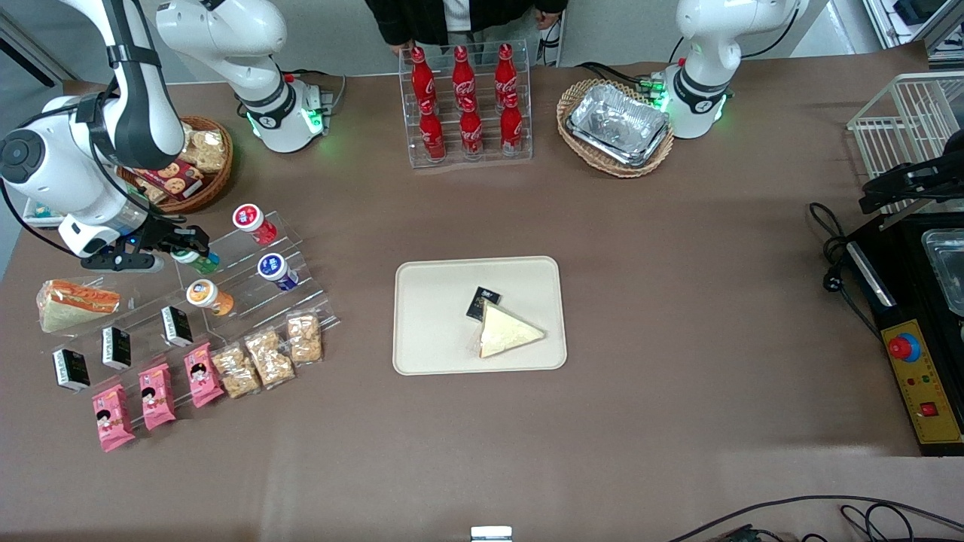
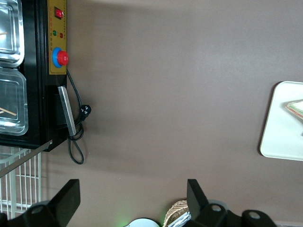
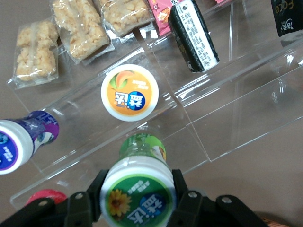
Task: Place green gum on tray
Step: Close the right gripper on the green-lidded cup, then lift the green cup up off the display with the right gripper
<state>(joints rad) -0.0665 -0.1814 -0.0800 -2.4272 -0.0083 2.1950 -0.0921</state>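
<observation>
Pink snack packs (image 1: 154, 395): three lie nearest the front camera, at the working arm's end of the table; each shows a cartoon face, and their text is too small to read.
Nut bars (image 1: 267, 355): three clear packets lie just beside the pink packs, with no label readable.
Black boxes (image 1: 117, 347): three stand in a row on the middle step of the clear stepped stand (image 1: 294, 256); in the right wrist view one shows white small print and another shows letters that look like "Face".
Sandwich pack (image 1: 75, 303): a wedge in clear wrap lies near the black boxes.
Orange bottle (image 3: 129, 92): it stands on the stand, and its white cap bears a peach picture and a blue Chinese mark.
Blue bottle (image 3: 23, 141): it rests on the stand beside the orange one.
Green gum (image 3: 138, 187): it is on the stand, above the orange bottle's step; its white cap carries a green disc with a yellow flower and Chinese characters.
Gripper (image 3: 137, 189): its fingers are narrowed against the cap's two sides, holding the green gum.
Tray (image 1: 429, 316): it lies mid-table, well apart from the gum, carrying a wrapped sandwich wedge (image 1: 508, 331) and a small black box.
Cola bottles (image 1: 465, 102): six red bottles with white script stand in a clear rack, farthest from the front camera.
</observation>
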